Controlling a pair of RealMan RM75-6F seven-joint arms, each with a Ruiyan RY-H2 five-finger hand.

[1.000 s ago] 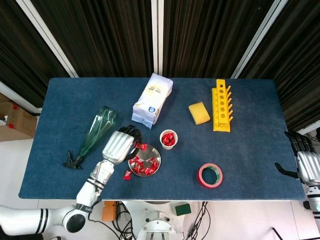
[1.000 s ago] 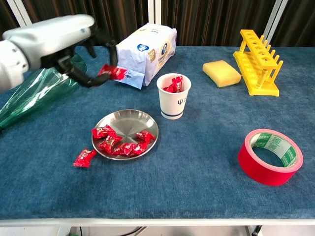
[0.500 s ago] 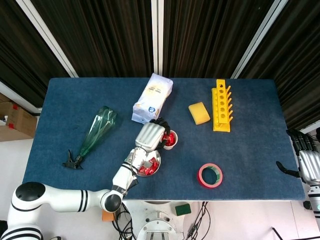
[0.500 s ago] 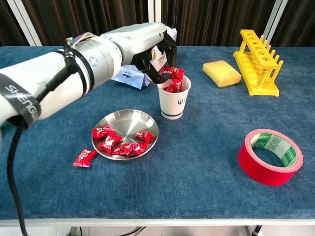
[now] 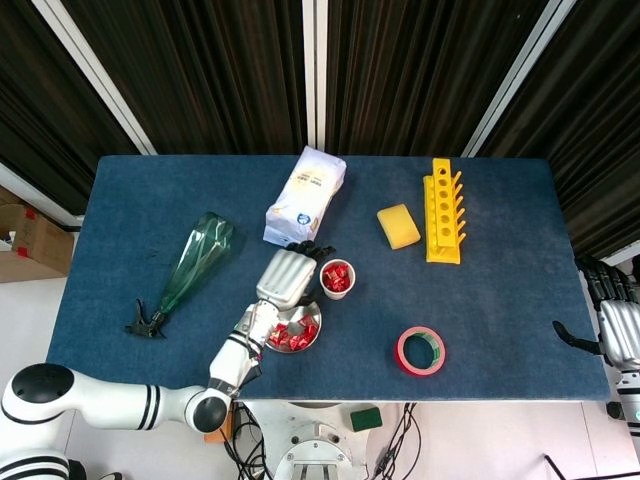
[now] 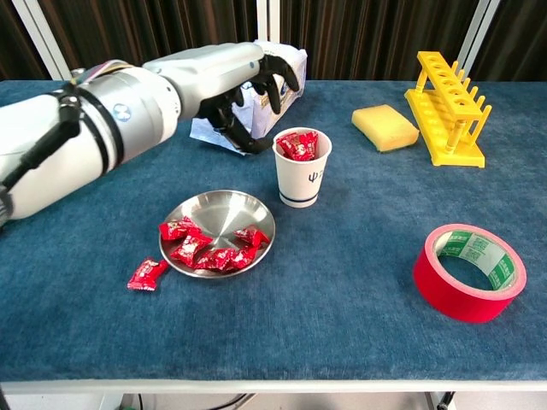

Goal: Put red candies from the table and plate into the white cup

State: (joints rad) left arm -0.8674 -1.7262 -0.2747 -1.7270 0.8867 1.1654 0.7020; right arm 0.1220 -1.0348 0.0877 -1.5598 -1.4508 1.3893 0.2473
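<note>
The white cup [image 6: 301, 178] stands mid-table with red candies [image 6: 298, 145] piled to its rim. My left hand [image 6: 253, 96] hovers just left of the cup and above rim height, fingers spread and empty. Several red candies [image 6: 208, 250] lie on the round metal plate [image 6: 219, 208] in front of it. One more candy [image 6: 146, 274] lies on the cloth left of the plate. In the head view the left hand [image 5: 285, 276] sits left of the cup [image 5: 337, 279], behind the plate [image 5: 296, 347]. My right hand [image 5: 612, 322] hangs off the table's right edge, fingers apart, holding nothing.
A white bag [image 6: 256, 75] lies right behind the left hand. A green spray bottle [image 5: 196, 259] lies far left. A yellow sponge [image 6: 385, 126] and a yellow rack [image 6: 449, 107] stand at the back right. A red tape roll [image 6: 468, 273] sits front right.
The left hand carried a red candy from the left to the cup, let it go there, and has drawn back slightly left with empty fingers. The right hand stayed put.
</note>
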